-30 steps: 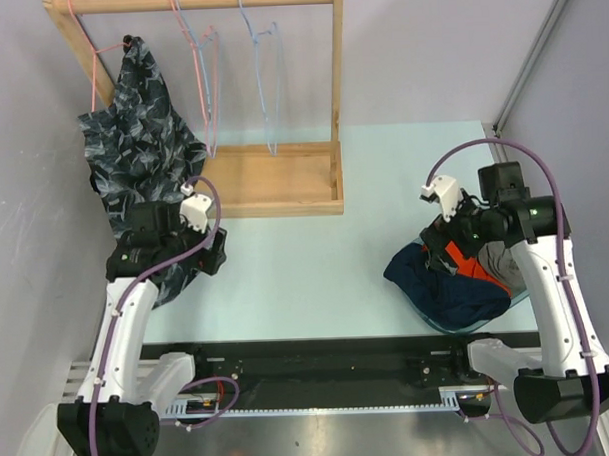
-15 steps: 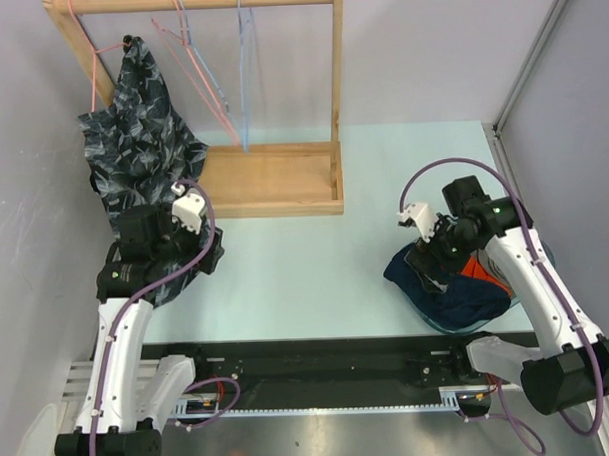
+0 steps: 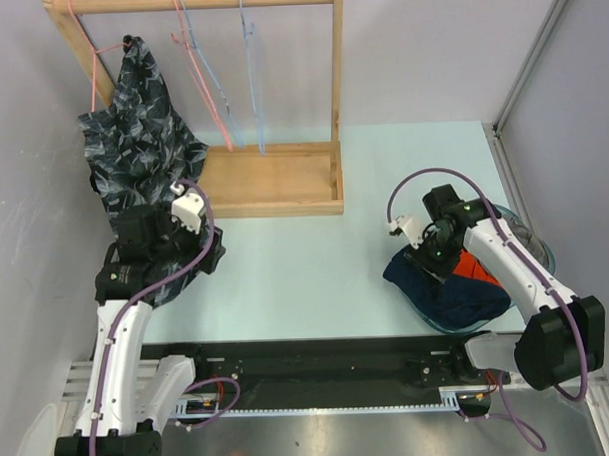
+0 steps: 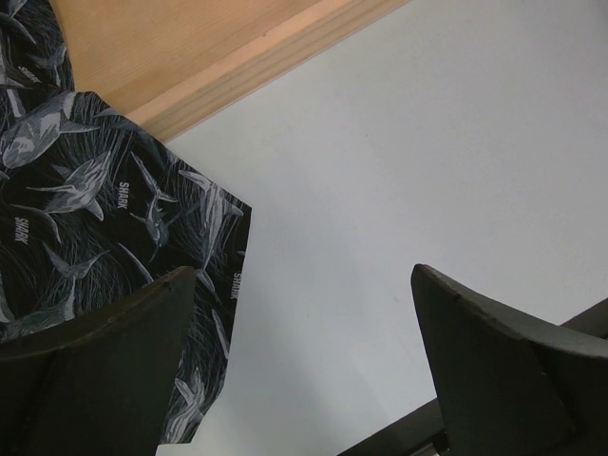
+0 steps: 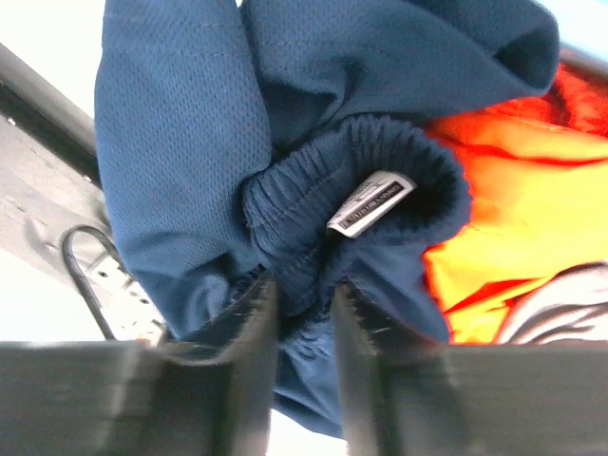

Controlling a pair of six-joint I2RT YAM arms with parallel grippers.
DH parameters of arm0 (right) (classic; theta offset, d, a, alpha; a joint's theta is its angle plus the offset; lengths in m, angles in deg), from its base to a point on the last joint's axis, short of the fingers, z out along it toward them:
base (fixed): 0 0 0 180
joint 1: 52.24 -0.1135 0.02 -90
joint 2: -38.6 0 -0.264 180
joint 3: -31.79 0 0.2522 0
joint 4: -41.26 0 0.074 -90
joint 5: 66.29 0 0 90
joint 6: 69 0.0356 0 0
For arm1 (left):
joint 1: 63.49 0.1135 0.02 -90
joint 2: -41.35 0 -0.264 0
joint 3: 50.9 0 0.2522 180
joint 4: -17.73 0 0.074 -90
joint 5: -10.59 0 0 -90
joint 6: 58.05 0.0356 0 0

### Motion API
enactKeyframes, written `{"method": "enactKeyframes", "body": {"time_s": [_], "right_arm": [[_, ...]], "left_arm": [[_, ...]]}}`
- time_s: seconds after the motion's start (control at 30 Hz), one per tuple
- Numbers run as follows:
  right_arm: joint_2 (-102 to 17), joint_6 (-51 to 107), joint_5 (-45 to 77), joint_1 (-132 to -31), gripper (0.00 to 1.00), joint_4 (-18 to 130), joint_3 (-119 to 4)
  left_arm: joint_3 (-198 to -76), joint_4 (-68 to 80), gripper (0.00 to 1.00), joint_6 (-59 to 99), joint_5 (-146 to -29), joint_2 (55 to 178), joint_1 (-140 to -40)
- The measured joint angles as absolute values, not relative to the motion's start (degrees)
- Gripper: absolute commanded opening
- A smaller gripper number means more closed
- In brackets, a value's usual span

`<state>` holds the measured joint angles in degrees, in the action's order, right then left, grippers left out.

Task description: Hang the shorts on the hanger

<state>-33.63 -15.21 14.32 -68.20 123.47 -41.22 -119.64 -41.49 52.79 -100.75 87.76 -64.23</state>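
Observation:
The dark navy shorts (image 3: 445, 291) lie bunched in a clear tub at the right; their elastic waistband with a white label (image 5: 372, 203) faces my right wrist camera. My right gripper (image 3: 432, 258) is down on the pile, and its jaws (image 5: 304, 296) are shut on a fold of the waistband. The thin light-blue hanger (image 3: 253, 100) hangs from the wooden rail at the back left, far from the shorts. High at the left, my left gripper (image 3: 211, 255) is open over bare table with nothing between its fingers (image 4: 90, 370).
A wooden rack (image 3: 283, 184) stands at the back left, holding pink hangers (image 3: 208, 91) and a dark shark-print garment (image 3: 141, 144) that drapes down beside my left gripper. An orange garment (image 5: 513, 218) lies under the shorts in the tub (image 3: 533, 238).
My right gripper has moved left and down onto the pile and closed on the shorts' waistband. The hangers on the rail have swung. The left arm shifted slightly, still open.

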Motion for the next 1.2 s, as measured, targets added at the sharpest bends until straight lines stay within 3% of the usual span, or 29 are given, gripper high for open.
{"method": "enactKeyframes", "body": {"time_s": [0.03,0.07,0.33,0.6,0.93,1.2], "right_arm": [[-33.6,-14.9,14.3,-68.2,0.02,123.1,-41.2],[-33.5,-14.7,14.4,-68.2,0.00,122.9,-41.1],[-23.0,-13.6,14.7,-68.3,0.00,124.3,-41.9],[-12.1,-8.0,12.9,-68.3,0.00,124.6,-53.6],[-23.9,4.9,4.1,-68.6,0.00,114.6,-77.1],[-32.9,10.8,-3.5,-72.0,0.00,105.6,-87.2]], "left_arm": [[-119.6,-41.5,1.00,52.8,-101.1,87.6,-64.2],[-119.6,-41.5,1.00,52.8,-101.5,87.4,-64.2],[-121.5,-42.4,1.00,53.0,-107.2,86.7,-64.2],[-126.0,-43.3,1.00,53.8,-115.3,88.7,-64.3],[-129.0,-44.1,1.00,56.1,-123.1,91.2,-64.3],[-129.0,-44.4,1.00,58.7,-128.3,89.6,-64.3]]}}
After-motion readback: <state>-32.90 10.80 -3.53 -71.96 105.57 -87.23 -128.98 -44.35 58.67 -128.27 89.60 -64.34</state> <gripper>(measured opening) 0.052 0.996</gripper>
